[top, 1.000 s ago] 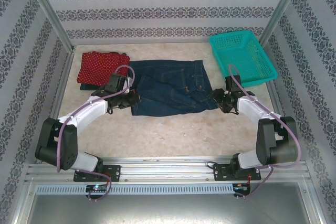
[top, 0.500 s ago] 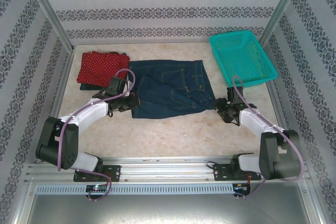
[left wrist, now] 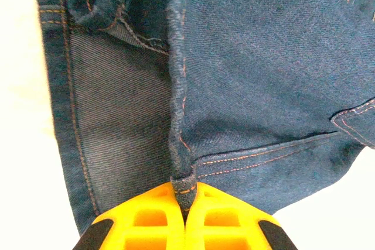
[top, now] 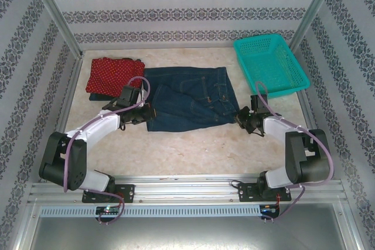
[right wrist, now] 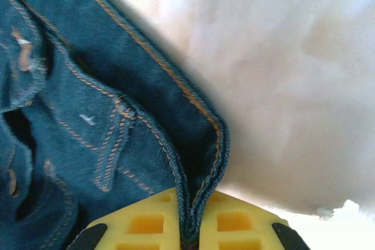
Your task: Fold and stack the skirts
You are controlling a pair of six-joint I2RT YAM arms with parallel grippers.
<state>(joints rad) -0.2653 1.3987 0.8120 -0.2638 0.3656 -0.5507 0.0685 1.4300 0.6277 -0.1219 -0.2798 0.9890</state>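
Observation:
A dark blue denim skirt with pockets and buttons lies spread in the middle of the table. My left gripper is shut on its near left corner; in the left wrist view the yellow fingers pinch a hem fold of the denim skirt, the gripper closed tight. My right gripper is shut on the near right corner; its wrist view has the gripper clamping the doubled seamed edge of the skirt. A folded red skirt with white dots rests at the back left on dark cloth.
A teal mesh basket stands at the back right, close behind the right arm. Patterned walls and metal posts enclose the table. Bare tabletop stretches between the skirt and the arm bases.
The right gripper drew toward me and outward, then came back slightly left, closing on the skirt's near right corner. The left gripper barely moved. It stayed shut on the denim.

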